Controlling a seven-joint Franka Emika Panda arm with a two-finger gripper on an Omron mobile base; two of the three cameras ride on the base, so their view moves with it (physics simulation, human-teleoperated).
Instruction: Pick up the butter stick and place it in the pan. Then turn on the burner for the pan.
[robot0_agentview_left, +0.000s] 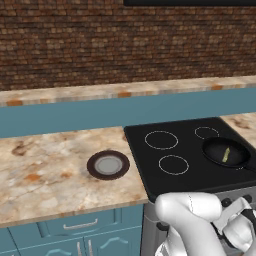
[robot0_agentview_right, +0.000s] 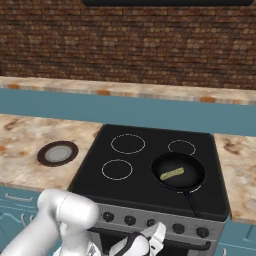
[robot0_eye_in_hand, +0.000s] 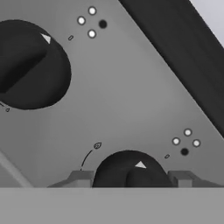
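The butter stick lies in the pan at right of the cooktop. At the hand view's bottom, the gripper straddles a black knob, its fingers spread on either side.

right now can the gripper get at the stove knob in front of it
Probably yes. The gripper sits right at a black knob on the stove's front panel, a finger on each side and nothing between them.

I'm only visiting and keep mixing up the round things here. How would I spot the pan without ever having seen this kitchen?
Find the black cooktop set into the marbled counter below the brick wall. The pan sits on its front right corner, its short handle pointing toward the knobs. Unlike the brown-rimmed, grey-centred plate on the counter to the left, it is all black and holds a pale yellow-green butter stick.
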